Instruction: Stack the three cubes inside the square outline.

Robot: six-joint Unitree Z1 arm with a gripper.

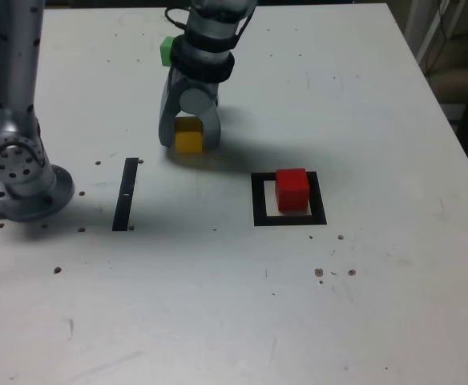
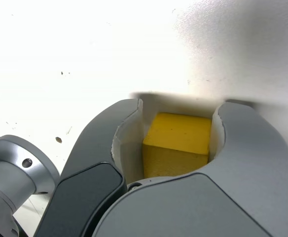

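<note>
Three small cubes, solid-coloured, are spread over the white table [image 1: 394,281]. The yellow cube [image 2: 178,133], smooth and flat-faced with a brighter top, sits between the table's far edge and its middle, the gripper [image 2: 182,103] closed around it, one jaw on either side. The green cube [image 1: 167,51] is nearer the far edge, partly hidden behind the arm. The square outline [image 1: 260,210], black with a white centre, surrounds the bright red cube [image 1: 292,191], which stands toward the exterior view's right side of the frame.
</note>
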